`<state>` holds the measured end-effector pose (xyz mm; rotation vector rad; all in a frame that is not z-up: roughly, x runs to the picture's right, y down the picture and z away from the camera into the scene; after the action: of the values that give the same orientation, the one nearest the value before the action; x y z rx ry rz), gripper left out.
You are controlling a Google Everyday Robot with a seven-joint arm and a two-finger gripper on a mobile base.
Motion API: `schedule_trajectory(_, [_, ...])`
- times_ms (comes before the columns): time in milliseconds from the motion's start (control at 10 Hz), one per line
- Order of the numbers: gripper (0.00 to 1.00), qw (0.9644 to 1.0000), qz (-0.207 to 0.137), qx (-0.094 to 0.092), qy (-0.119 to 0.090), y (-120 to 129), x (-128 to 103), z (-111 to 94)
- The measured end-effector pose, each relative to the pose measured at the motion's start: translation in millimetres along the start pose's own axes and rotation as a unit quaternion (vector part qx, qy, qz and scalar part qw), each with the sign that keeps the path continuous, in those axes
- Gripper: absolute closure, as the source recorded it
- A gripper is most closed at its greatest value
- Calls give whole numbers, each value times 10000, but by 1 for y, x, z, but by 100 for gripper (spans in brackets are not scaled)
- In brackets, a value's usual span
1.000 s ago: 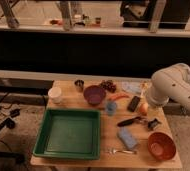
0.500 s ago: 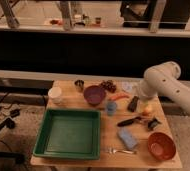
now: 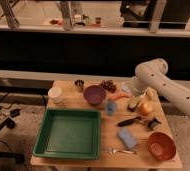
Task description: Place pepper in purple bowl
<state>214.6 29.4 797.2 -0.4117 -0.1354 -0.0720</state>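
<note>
- Over the right half of the table (image 3: 70, 100), the arm (image 3: 153, 75) had swung within the last second from the right edge toward the far edge.
- That swing brought the gripper (image 3: 134, 102) to well above the wood, just right of the pepper (image 3: 120, 96). I could not tell whether it stood wide or narrow.
- The pepper had not shifted. It lay on the table near the far edge, right of the middle, between the purple bowl (image 3: 94, 94) and the gripper, and looked clear of the bowl's rim.
- By my judgement, the reach was not yet finished and the grasp was not yet made. The lift and the short carry leftward to the bowl remained.
- The pepper looked slim, curved and orange-red. It lay flat, its length running roughly along the far edge, and was nearly as long as the bowl is wide.
- The bowl sat upright near the middle of the far edge, and nothing showed inside it.
- A blue cup (image 3: 111, 107) stood just nearer than the pepper, and a yellow fruit (image 3: 146, 108) sat right of the gripper. The spot was crowded, so a careless closing could probably have nudged a neighbour.
</note>
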Motion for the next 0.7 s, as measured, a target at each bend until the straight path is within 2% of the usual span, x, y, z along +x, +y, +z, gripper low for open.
schedule_trajectory(300, [20, 10000, 5, 16, -16, -1, -2, 1])
schedule_trajectory(700, [20, 9999, -11, 165, 15, -17, -10, 12])
